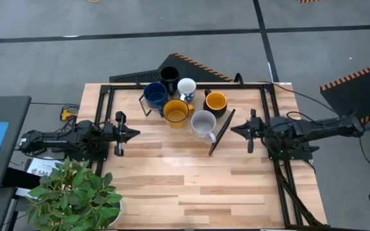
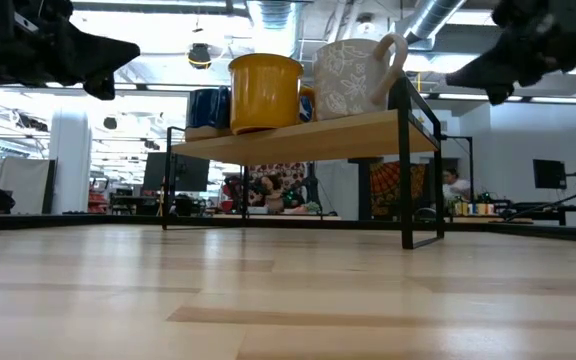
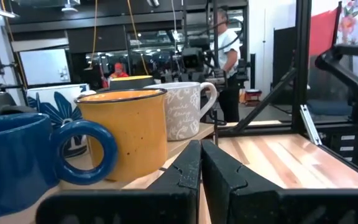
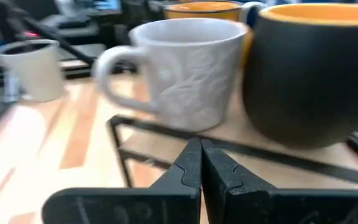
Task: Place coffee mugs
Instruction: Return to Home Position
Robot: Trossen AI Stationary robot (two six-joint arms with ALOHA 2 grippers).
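**Six Mugs Shelved, Both Grippers Empty**

The coffee mugs stand upright in a tight cluster on the raised wooden shelf at the far side of the table. The grey mug is the nearest to the table's open middle. The yellow mug is just beside it, and the dark blue mug is beyond that. The black-and-yellow mug sits toward the right arm's side. The white mug and the black mug stand at the back.

They look like glazed ceramic. I judge them stiff, fairly weighty for their size, slick-walled and liable to chip if knocked together. The likeliest hold is across the rim, one finger inside and one outside. The handle loop is an alternative, though the handles point different ways. Because the cluster is so close, the outer mugs are the easy ones to reach. The grey mug's handle points out toward the open table. Reaching the back pair would risk nudging their neighbours.

The left gripper hangs on its own side of the table, level with the front of the cluster and clear of it. Its fingers are pressed together on nothing. The right gripper mirrors it on the opposite side, likewise closed and empty. A plant stands at the near left corner, well apart from the mugs.
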